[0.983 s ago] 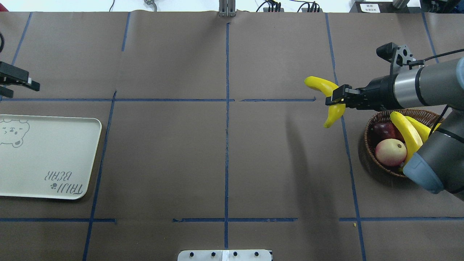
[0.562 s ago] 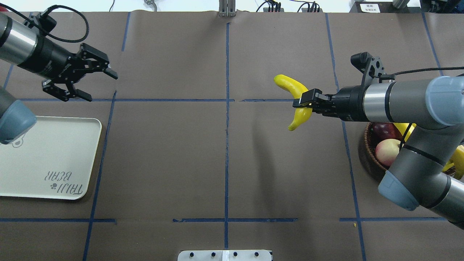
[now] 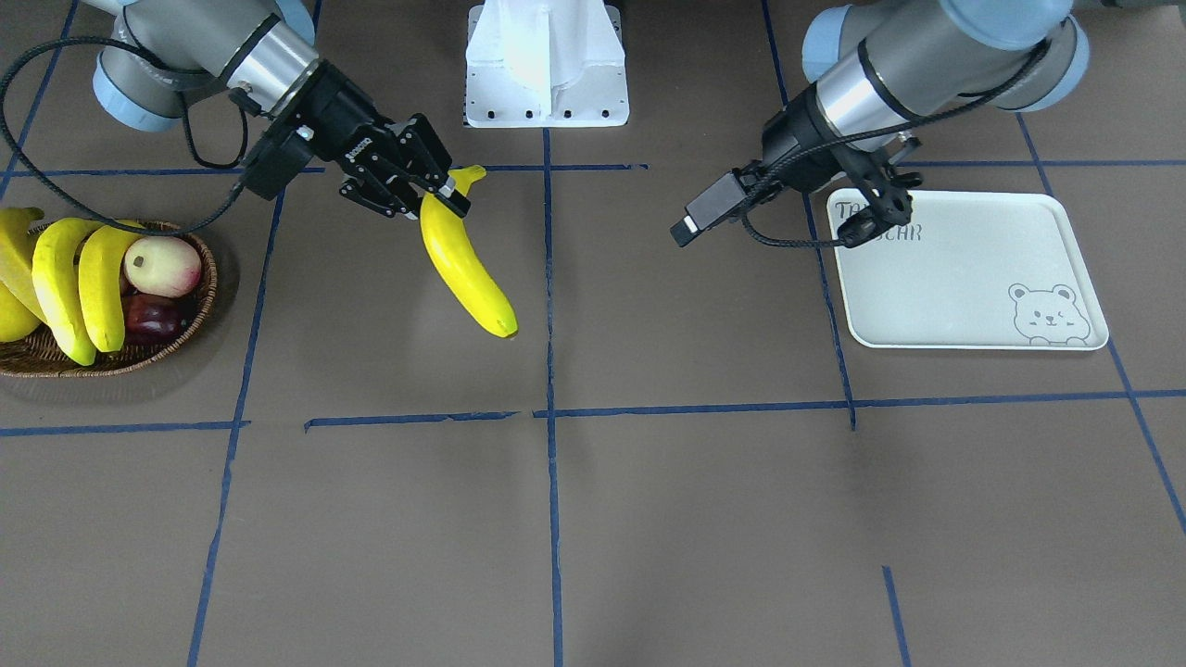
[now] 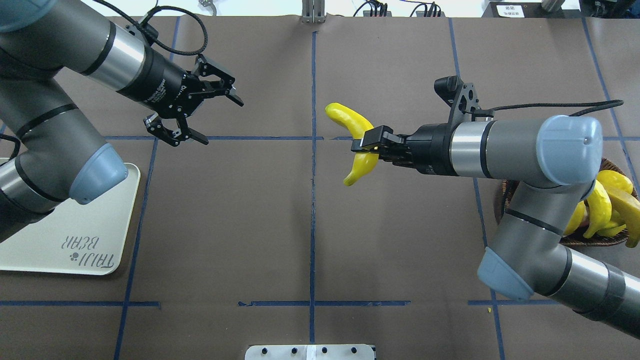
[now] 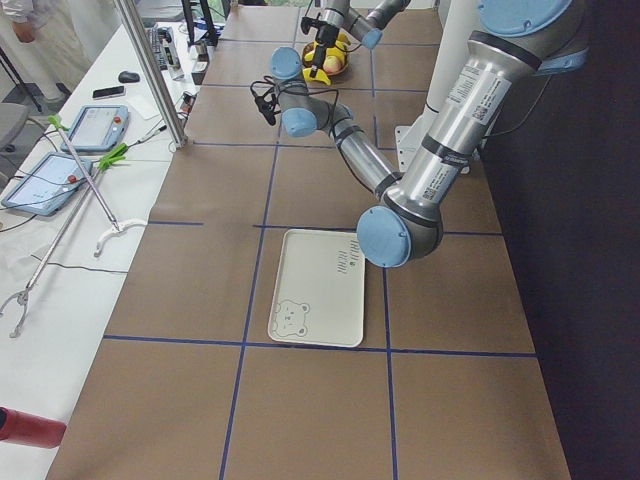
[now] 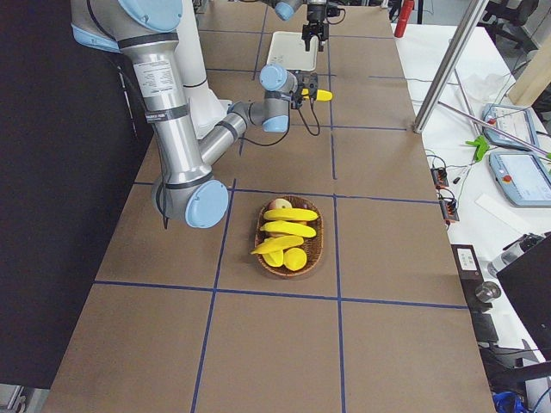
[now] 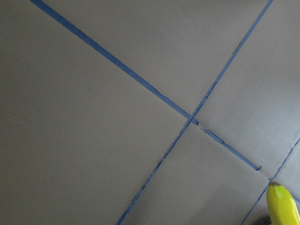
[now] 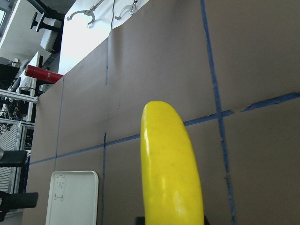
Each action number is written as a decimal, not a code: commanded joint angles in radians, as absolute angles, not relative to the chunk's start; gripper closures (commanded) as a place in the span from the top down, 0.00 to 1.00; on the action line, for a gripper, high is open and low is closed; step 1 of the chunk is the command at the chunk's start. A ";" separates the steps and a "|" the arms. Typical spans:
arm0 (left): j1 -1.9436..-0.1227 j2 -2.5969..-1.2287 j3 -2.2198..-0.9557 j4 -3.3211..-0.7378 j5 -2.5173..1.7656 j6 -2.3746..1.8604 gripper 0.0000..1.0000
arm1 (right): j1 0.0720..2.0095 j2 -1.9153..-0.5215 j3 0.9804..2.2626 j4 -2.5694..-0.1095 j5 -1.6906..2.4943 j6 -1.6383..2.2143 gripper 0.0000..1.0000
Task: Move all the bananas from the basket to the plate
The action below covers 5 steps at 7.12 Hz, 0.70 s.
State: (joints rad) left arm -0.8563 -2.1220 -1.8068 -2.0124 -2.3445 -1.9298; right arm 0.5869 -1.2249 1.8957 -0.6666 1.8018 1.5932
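Up over mid-table, clamps one banana [image 4: 348,116] crosswise in the right gripper [image 4: 364,146], both ends poking out past the jaws. Faces the left gripper [image 4: 220,122], spread wide, holding nothing, well apart. Shows more bananas [image 3: 56,278] in the basket [image 3: 157,347] far behind the right gripper; plate [image 4: 75,235] back behind the left one, under its arm.

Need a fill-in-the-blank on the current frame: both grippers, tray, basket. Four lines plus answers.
1. The right gripper is shut on one ____.
2. The left gripper is ____ and holds nothing.
3. The plate has ____ bananas on it.
4. The other bananas lie in the ____.

Missing words: banana; open; no; basket.
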 commanded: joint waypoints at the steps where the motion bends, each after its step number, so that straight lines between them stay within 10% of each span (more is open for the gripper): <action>1: -0.792 -2.207 -1.766 -2.006 -2.269 -2.047 1.00 | 0.487 -1.171 1.882 -0.676 1.666 1.577 0.00; 5: -0.709 -2.256 -1.738 -2.006 -2.174 -2.098 1.00 | 0.407 -1.134 1.882 -0.675 1.546 1.569 0.00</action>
State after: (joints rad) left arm -0.7345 -2.2503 -1.7416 -2.0080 -2.2013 -2.0884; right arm 0.4162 -1.1401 1.8826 -0.6756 1.5606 1.5708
